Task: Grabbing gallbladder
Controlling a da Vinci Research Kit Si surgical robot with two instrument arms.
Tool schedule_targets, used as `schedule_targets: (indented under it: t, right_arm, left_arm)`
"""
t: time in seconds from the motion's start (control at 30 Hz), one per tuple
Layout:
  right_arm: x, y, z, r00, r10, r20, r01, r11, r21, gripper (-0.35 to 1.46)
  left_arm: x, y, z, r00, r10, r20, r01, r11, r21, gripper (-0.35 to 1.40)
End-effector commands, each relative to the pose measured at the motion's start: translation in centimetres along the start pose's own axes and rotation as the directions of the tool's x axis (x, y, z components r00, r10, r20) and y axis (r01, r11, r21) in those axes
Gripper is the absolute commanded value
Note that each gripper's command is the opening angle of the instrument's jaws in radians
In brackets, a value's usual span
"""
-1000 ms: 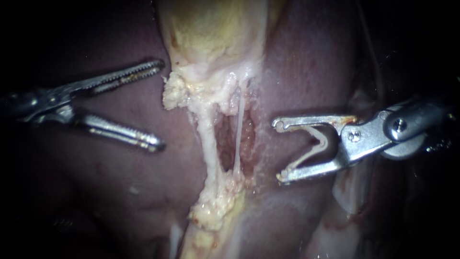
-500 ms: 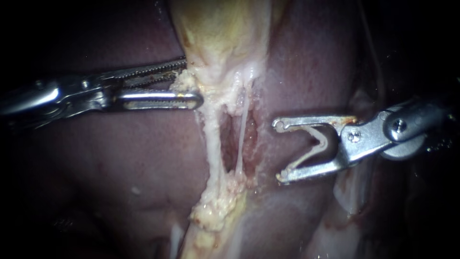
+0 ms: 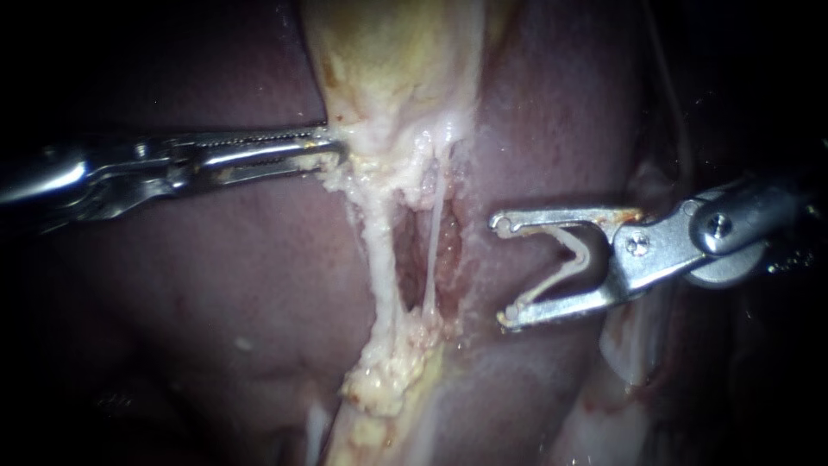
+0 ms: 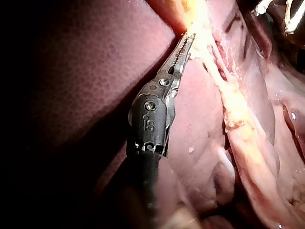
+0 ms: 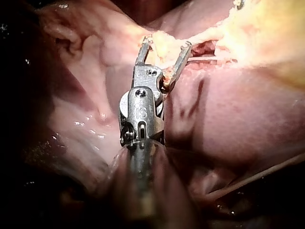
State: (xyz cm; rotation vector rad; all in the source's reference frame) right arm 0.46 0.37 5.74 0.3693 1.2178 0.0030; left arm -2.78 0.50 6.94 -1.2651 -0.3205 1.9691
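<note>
Left instrument has serrated jaws clamped tight on the lower edge of the pale yellow gallbladder; right instrument jaws wide apart, cradling a white V-shaped clip. Thin bite might tear or slip if tugged

We see the dark red liver filling most of the endoscope view, its surface wet and smooth. Two pale tubes run down it side by side: a thick tube and, just to its right, a thin tube, with a raw red hollow between them. Both end in a lump of yellowish fat. Further right, apart from the tubes, we see a pale V-shaped clip, its open end facing them.
</note>
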Motion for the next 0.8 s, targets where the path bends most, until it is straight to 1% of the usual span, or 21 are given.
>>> schedule_targets:
  t: [0.03, 0.1, 0.13, 0.2, 0.23, 0.33, 0.47, 0.8]
  right_arm:
    - [0.00, 0.00, 0.00, 1.000, 0.000, 0.000, 0.000, 1.000, 0.000, 0.50]
    - [0.00, 0.00, 0.00, 1.000, 0.000, 0.000, 0.000, 1.000, 0.000, 0.50]
    - [0.00, 0.00, 0.00, 1.000, 0.000, 0.000, 0.000, 1.000, 0.000, 0.50]
    - [0.00, 0.00, 0.00, 1.000, 0.000, 0.000, 0.000, 1.000, 0.000, 0.50]
    - [0.00, 0.00, 0.00, 1.000, 0.000, 0.000, 0.000, 1.000, 0.000, 0.50]
    - [0.00, 0.00, 0.00, 1.000, 0.000, 0.000, 0.000, 1.000, 0.000, 0.50]
    - [0.00, 0.00, 0.00, 1.000, 0.000, 0.000, 0.000, 1.000, 0.000, 0.50]
    - [-0.01, 0.01, -0.01, 1.000, 0.000, 0.000, 0.000, 1.000, -0.001, 0.50]
  left_arm:
    - [0.08, -0.01, -0.07, 1.0000, -0.005, -0.001, 0.005, 1.000, -0.003, -0.35]
    - [0.20, -0.03, -0.17, 0.9999, -0.013, -0.001, 0.013, 1.000, -0.005, -0.35]
    - [0.29, -0.04, -0.24, 0.9996, -0.027, -0.011, 0.027, 1.000, -0.005, -0.35]
    - [0.43, -0.07, -0.34, 0.9994, -0.021, -0.029, 0.021, 1.000, -0.005, -0.35]
    - [0.51, -0.09, -0.41, 0.9989, -0.017, -0.045, 0.017, 1.000, -0.004, -0.35]
    - [0.64, -0.12, -0.53, 0.9977, -0.019, -0.065, 0.019, 1.000, -0.003, -0.35]
    - [0.65, -0.16, -0.60, 0.9977, -0.017, -0.066, 0.017, 1.000, 0.004, -0.35]
    - [0.63, -0.16, -0.58, 0.9976, -0.018, -0.067, 0.019, 1.000, 0.016, -0.35]
